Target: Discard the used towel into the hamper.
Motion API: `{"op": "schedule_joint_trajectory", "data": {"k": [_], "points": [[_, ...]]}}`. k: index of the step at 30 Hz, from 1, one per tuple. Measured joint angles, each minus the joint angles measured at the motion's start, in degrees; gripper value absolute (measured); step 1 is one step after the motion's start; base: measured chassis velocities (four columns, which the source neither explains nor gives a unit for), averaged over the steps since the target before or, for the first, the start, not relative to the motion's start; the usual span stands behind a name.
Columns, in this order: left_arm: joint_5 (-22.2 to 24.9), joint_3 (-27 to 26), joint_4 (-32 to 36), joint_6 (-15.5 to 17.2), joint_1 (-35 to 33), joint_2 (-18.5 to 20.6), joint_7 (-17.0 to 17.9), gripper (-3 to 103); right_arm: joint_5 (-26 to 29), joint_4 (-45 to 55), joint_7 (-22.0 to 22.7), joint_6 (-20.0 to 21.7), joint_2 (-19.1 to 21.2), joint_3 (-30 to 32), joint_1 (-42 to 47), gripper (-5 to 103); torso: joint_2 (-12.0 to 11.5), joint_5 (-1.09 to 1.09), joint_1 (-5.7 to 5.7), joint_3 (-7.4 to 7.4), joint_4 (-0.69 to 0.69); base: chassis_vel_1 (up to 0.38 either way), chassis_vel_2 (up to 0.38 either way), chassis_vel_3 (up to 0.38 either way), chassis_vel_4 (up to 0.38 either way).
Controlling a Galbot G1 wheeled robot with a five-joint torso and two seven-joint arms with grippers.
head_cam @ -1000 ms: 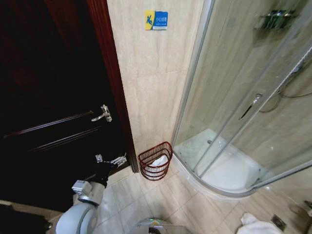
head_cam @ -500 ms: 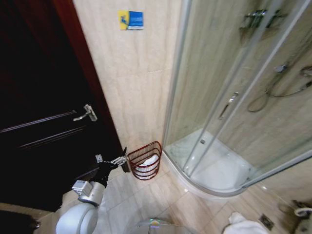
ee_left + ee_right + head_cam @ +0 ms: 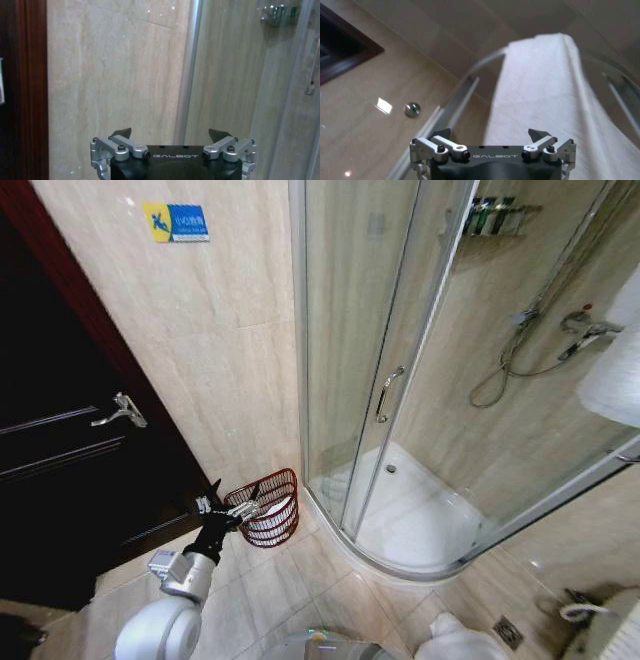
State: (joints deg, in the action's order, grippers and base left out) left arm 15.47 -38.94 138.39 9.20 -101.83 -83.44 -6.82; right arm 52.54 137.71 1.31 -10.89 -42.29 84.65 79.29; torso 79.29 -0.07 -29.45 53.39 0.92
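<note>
Hamper (image 3: 266,508) sitting on floor by shower door (image 3: 372,360), white towel (image 3: 283,511) lying inside.
My left tool (image 3: 232,508) is hovering w/ fingers apart beside hamper; right tool (image 3: 490,135) also gaping, nothing gripped.

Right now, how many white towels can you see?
3: a towel inside the hamper, a towel draped over the shower screen, a towel heaped near the floor drain. Others may be hidden.

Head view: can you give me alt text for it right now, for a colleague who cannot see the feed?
A bathroom corner: the robot's left hand, open and empty, hangs beside the hamper, which stands on the tiled floor against the beige wall and has white cloth inside. A dark door is at left, a curved glass shower enclosure at right.
</note>
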Motion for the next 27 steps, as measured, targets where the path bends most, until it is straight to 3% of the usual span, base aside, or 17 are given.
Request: {"op": "schedule_joint_trajectory", "data": {"k": [1,8,11,17,20,27], "points": [[0.0,0.0,0.0,0.0,0.0,0.0,0.0,100,0.0,0.0,0.0,0.0,0.0,0.0,0.0,100,0.0,0.0,0.0,0.0,0.0,0.091,0.082,-0.075,-0.037],[-0.01,-0.02,0.0,0.0,0.0,-0.02,0.02,100,-10.28,-3.73,14.45,4.24,8.73,-9.19,-15.33,100,0.0,0.07,0.0,0.0,0.0,0.039,0.05,-0.029,-0.032],[0.0,-0.01,0.0,0.0,0.0,-0.01,0.02,100,-10.99,-6.79,15.96,5.64,11.43,-13.61,-21.38,100,-0.01,0.11,0.0,0.0,-0.02,0.0,0.0,0.0,0.0],[0.0,0.0,0.0,0.0,0.0,-0.02,0.01,100,-8.36,-15.38,12.11,9.24,17.26,-19.7,-34.73,100,-0.02,0.07,-0.01,0.01,0.0,0.0,0.0,0.0,0.0],[0.0,0.0,0.0,0.0,0.0,-0.02,0.01,100,-2.98,-20.43,9.28,12.95,22.12,-23.07,-43.57,100,-0.02,0.05,-0.01,0.0,0.0,0.0,0.0,0.0,0.0],[0.0,0.0,0.0,0.0,0.0,-0.02,0.02,100,4.28,-22.31,8.19,18.4,26.73,-22.71,-46.56,100,-0.01,0.07,0.0,-0.01,-0.03,0.0,0.0,0.0,0.0]]}}
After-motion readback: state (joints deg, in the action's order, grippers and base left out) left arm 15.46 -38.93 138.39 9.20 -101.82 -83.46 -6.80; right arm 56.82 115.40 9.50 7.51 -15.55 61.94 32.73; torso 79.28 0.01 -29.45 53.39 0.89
